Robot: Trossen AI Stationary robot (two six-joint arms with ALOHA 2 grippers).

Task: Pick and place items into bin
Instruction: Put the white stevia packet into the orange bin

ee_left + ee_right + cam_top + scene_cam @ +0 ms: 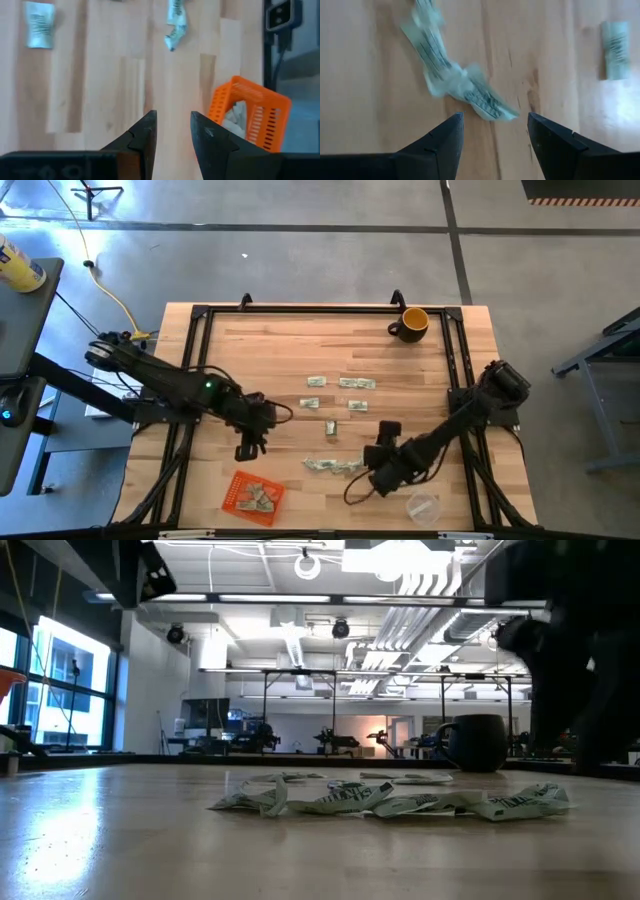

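Note:
Several pale green-and-white crumpled paper items lie flat on the wooden table; a row of them (pixel 334 466) sits near the front, others (pixel 340 385) farther back. My right gripper (pixel 495 122) is open just to the right of the front row's end piece (pixel 485 102), touching nothing. My left gripper (pixel 172 120) is open and empty, above bare wood between the orange bin (pixel 252 498) and the items. The bin (pixel 250 112) holds several paper pieces (pixel 256 498).
A yellow-and-black mug (pixel 411 323) stands at the far right of the table, a clear plastic cup (pixel 424 506) at the near right corner. Black frame rails (pixel 190 380) border the table. Bare wood (pixel 270 350) lies at the far left.

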